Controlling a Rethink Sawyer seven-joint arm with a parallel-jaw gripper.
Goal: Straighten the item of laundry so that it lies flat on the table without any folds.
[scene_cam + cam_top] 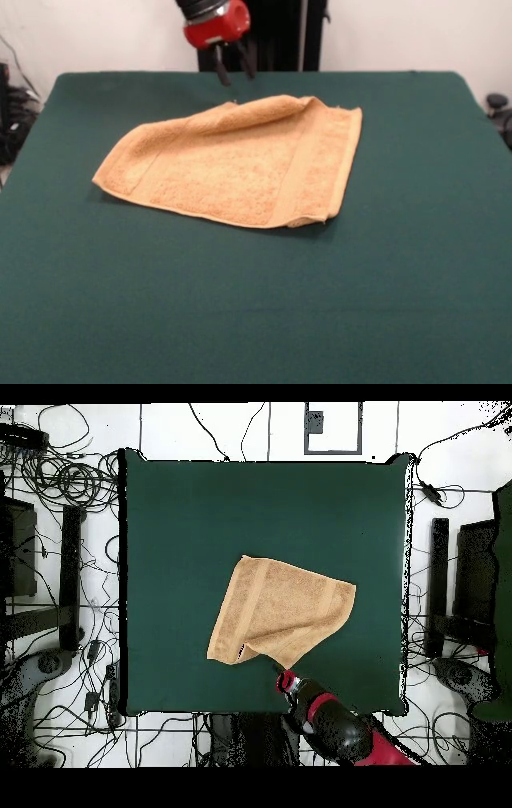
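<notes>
Laundry lies part-folded on my green desk, far edge doubled over, as my pincer hovers spread and empty, that flap seemingly next to seize.

Even, soft light falls from above; I see no glare on the matte surface. The towel throws only a thin dark shadow along its near edge. My hand looks slightly blurred in the front view.
</notes>
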